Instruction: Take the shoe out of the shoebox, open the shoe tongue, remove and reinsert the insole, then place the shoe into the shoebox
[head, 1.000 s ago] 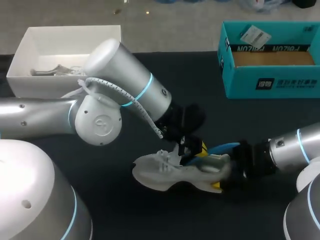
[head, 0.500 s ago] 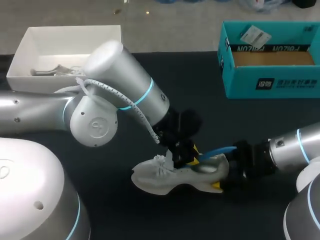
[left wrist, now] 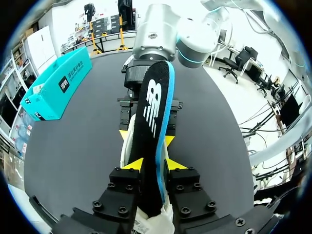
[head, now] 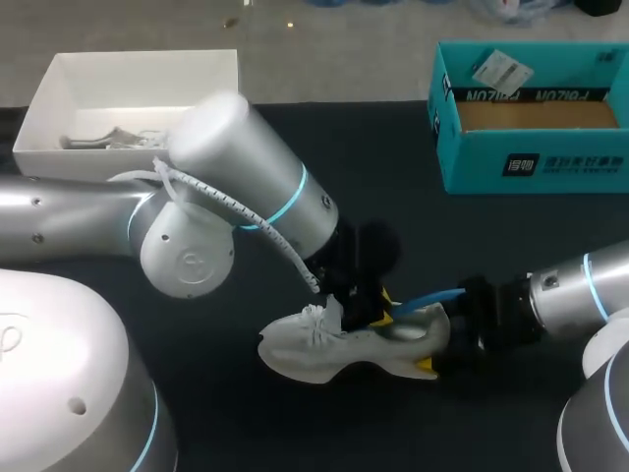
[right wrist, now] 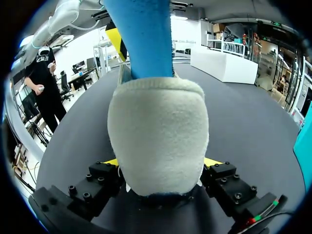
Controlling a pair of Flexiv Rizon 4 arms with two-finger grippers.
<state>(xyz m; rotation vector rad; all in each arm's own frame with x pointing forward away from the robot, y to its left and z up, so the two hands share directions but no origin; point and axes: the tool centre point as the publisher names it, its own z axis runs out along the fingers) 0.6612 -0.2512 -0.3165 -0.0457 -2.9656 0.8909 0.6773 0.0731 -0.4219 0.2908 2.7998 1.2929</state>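
Head view: one grey-white shoe lies on its sole on the dark worktop, out of the teal shoebox, which sits well apart at the far right. Left pincer is over the shoe's opening, with the insole in it. The blue strip angles up out of the collar towards the heel. Right pincer is at the heel.

Left wrist view: left pincer is clamped on the insole, with a yellow tip on each side of it. The insole's black face and blue edge run ahead to the right pincer. Bits of white shoe show beside and under it.

Right wrist view: right pincer is clamped on the shoe's padded heel, fingers on both flanks. The insole's blue underside rises just beyond the collar.

My read: insole step, with the insole partly in the shoe. I can't tell from this whether it's coming out or going in.
- Keep the heel clamp firm so the shoe doesn't drag.
- Move the insole along the shoe's length, not sideways.
- Watch for buckling, or snagging on the tongue and laces.

Count:
- 1 shoe on the worktop
- 1 insole
- 2 pincers
- 2 boxes: the teal shoebox and a white box far left, with something pale grey inside that I can't identify
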